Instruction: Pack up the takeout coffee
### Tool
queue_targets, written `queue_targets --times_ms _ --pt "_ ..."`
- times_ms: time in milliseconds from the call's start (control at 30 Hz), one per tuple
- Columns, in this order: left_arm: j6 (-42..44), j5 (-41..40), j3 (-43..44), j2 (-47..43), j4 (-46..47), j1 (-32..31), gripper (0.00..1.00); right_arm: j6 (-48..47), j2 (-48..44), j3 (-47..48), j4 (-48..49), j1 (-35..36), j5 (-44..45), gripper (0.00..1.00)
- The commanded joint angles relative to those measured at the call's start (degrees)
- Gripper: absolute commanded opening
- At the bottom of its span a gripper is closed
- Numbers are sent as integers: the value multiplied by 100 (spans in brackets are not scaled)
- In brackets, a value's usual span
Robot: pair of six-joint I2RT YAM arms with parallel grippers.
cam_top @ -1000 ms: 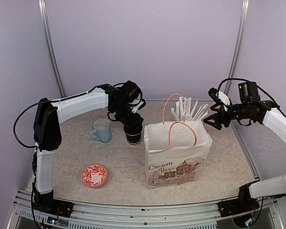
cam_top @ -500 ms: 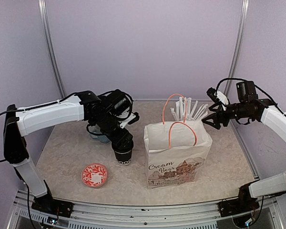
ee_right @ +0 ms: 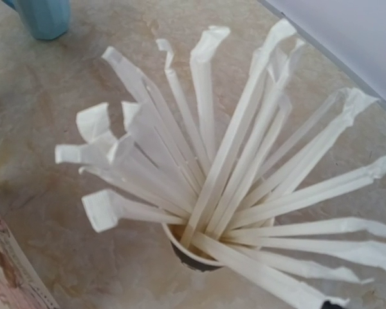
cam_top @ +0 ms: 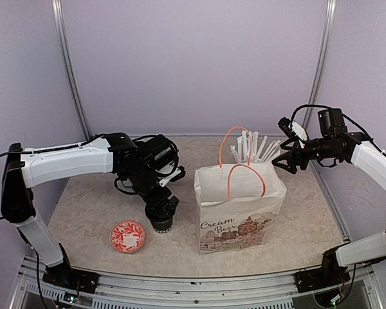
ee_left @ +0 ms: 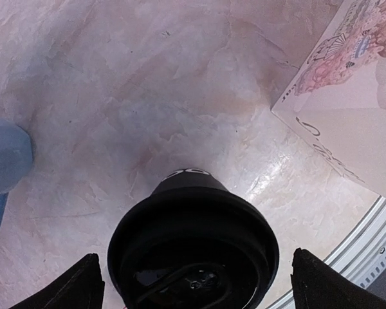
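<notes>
Forward from the mug's [ee_left: 6, 158] side came the takeout coffee [cam_top: 161, 222]; it stood lidded on the worktop [cam_top: 296, 219] just left of the paper bag [cam_top: 239, 206], unpacked, the left hand [cam_top: 161, 207] spread wide around it.

The marbled desk [cam_top: 296, 219] carries the takeout coffee [cam_top: 161, 223] and a red saucer [cam_top: 127, 235] near its front edge, a paper bag [cam_top: 239, 209] at centre, a cup of straws [ee_right: 212, 193] behind it, and a blue mug [ee_left: 6, 158].

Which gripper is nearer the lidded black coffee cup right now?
Left. The left gripper sits directly above the coffee cup, jaws open either side of its lid. The right gripper is far off beyond the paper bag, hovering over the cup of straws.
</notes>
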Motion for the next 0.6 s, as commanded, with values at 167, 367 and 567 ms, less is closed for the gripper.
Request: queue_targets --times_ms 167,367,567 --pt "48 -265 657 -223 -795 -34 99 -8 -113 -53 -48 -23 -157 85" --pt "-89 2 553 -130 -945 26 88 -26 -100 -69 -59 -23 -227 85" --pt "-194 104 594 118 -976 79 86 -27 -136 -101 -64 -23 -242 85"
